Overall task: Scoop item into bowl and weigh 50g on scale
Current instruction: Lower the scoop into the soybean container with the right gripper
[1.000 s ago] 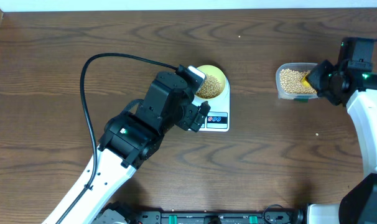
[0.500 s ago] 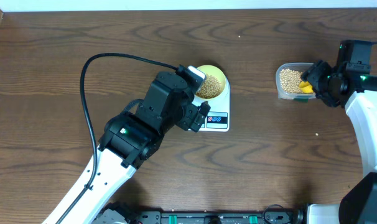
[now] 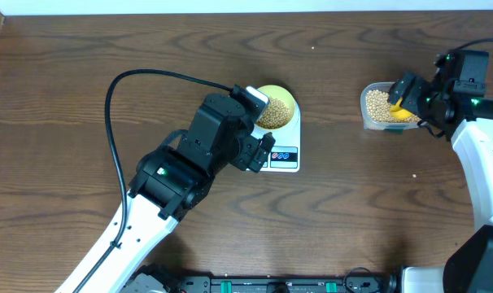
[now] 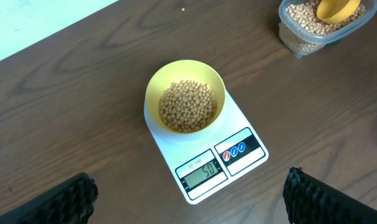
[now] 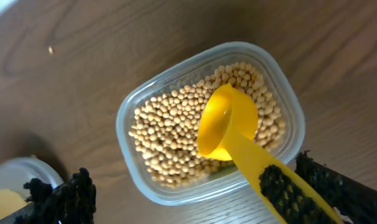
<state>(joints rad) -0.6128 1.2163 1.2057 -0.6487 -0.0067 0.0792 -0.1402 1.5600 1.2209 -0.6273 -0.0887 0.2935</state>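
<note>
Left wrist view: the small round pale yellow-green bowl (image 4: pixel 185 70) sits centred on the round platform of the flat white kitchen scale (image 4: pixel 238 121). It holds a shallow heap of small tan-beige beans (image 4: pixel 187 106). The grey LCD display (image 4: pixel 205 170) appears to read 50, so I judge the target met. The left gripper (image 4: pixel 198 196) hangs above the scale with its jaws spread wide and nothing between them.

Right wrist view: the yellow plastic scoop (image 5: pixel 229 127) lies cup-down on the beans inside the clear rectangular plastic tub (image 5: pixel 123 134). Its handle slopes out over the rim. The right gripper (image 5: pixel 195 190) has its jaws wide apart. The handle runs just beside one finger but is not clamped.

Step in hand, as judged: leave the scoop parked and clear the arm.
- Lift the right gripper straight up before moving it sideways. The finger beside the handle could drag the scoop and flick beans onto the dark brown wooden table (image 3: pixel 352 212).
- Keep the left arm off the scale, since any touch shifts the reading.
- Confirm the display is steady before calling it done.
</note>
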